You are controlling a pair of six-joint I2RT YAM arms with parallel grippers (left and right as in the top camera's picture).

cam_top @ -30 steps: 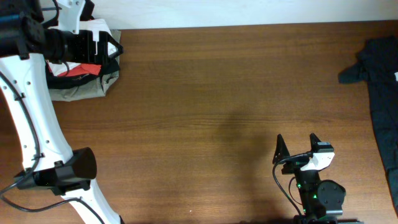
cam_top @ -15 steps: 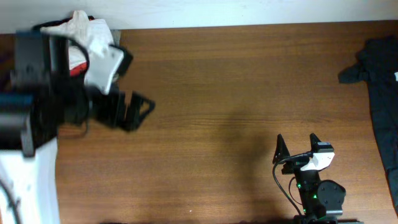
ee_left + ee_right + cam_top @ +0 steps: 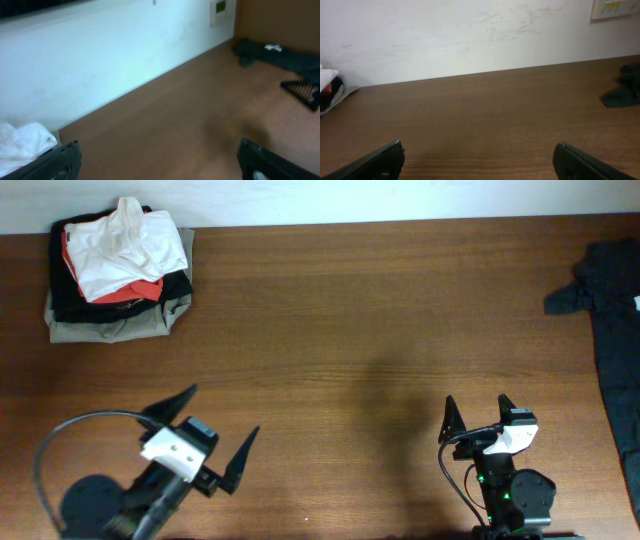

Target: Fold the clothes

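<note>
Clothes are in two spots on our brown wooden table (image 3: 340, 320), and neither spot is anywhere near a gripper.

Going front to back, closest to us on the left is the left gripper (image 3: 225, 410). Its black fingers are splayed wide with nothing between them, over bare wood near the front edge. Over on the right, the right gripper (image 3: 476, 402) is spread wide and empty too, pointing toward the wall. In its wrist view we only catch the black fingertips (image 3: 385, 159) in the bottom corners, with plain tabletop between them.

Further out, a crumpled dark navy garment (image 3: 612, 300) lies unfolded along the right edge of the table. It starts about level with the right gripper and runs toward the far side, partly off the picture and well apart from that gripper.

Way back in the far left corner is our stack of folded clothes (image 3: 115, 290). It has an olive-grey piece (image 3: 110, 330) at the bottom, then a black layer (image 3: 65, 290), then a red-orange piece (image 3: 145, 288). On top is a loosely bunched white cloth (image 3: 125, 245) that looks more dropped than folded. The stack sits just beside the white wall (image 3: 400, 200). The right wrist view shows a small pale wall plate (image 3: 615, 7) up on the wall at the right.
</note>
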